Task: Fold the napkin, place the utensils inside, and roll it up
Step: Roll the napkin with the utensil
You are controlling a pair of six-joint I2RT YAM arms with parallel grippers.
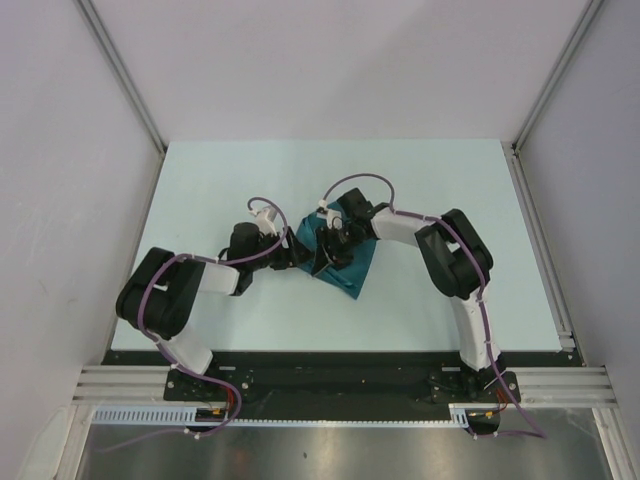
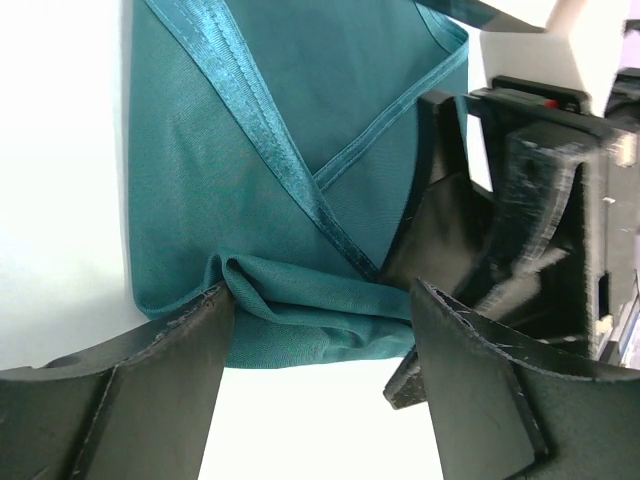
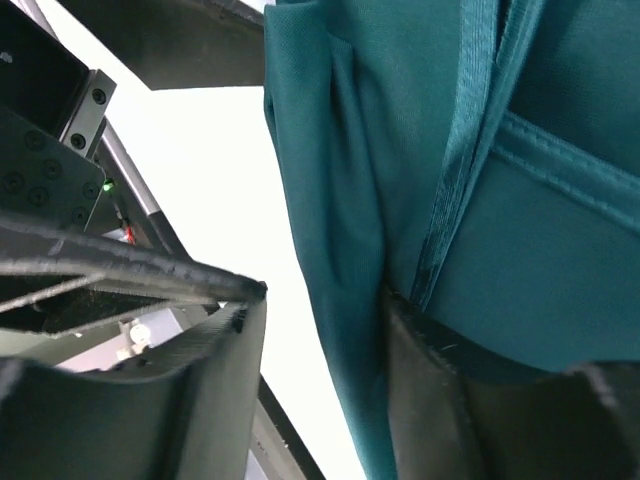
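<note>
**Both grippers at the napkin, mid-fold or mid-roll; fork not in view**

The teal napkin point(image 1: 347, 270) lies near the middle of the table point(image 1: 450, 200). It is folded into a compact, layered shape, with hems crossing on its top face. The fork shows in no view, so it cannot be told whether it is already wrapped inside.

The left gripper point(image 2: 320, 300) is at the napkin's left edge. Its jaws stand wide apart, with a bunched fold of cloth touching one finger and nothing pinched. The right gripper point(image 3: 325, 300) is at the napkin's lower-left edge, just beside the left one. Its jaws are also parted. A cloth edge runs between them and lies against one finger point(image 3: 450, 400), with a clear gap to the other, so it has no firm hold.

Judged step: shaping the napkin, either a late fold or the start of the roll.

Next move likely calls for one gripper to close on the loose edge while the other pins the layers so they do not spread. The grippers are crowded, so collision is a risk.
</note>
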